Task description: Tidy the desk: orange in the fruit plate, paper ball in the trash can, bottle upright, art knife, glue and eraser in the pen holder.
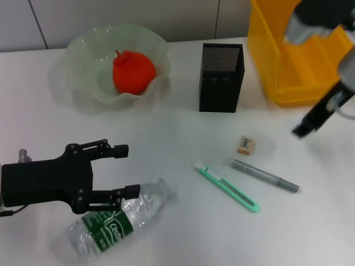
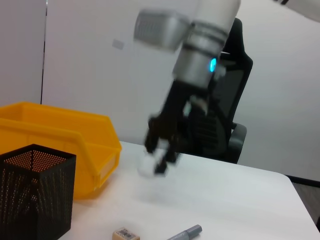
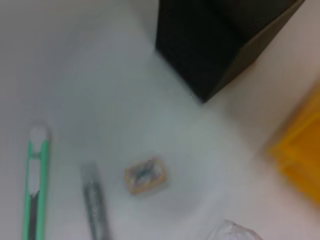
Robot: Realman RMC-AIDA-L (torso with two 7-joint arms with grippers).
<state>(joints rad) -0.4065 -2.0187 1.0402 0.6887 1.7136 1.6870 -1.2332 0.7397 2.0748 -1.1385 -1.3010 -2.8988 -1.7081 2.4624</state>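
1. Here the left gripper sits low at the near left of the table, its jaws wide apart above the bottle, which lies on its side; the fingers do not close on it.
2. The right gripper hangs above the table's right side, in front of the yellow bin; the left wrist view shows something white, the paper ball, at its tips, though whether the jaws pinch it I cannot tell.
3. The orange rests in the fruit plate.
4. The eraser, grey glue stick and green knife lie on the table near the black pen holder.
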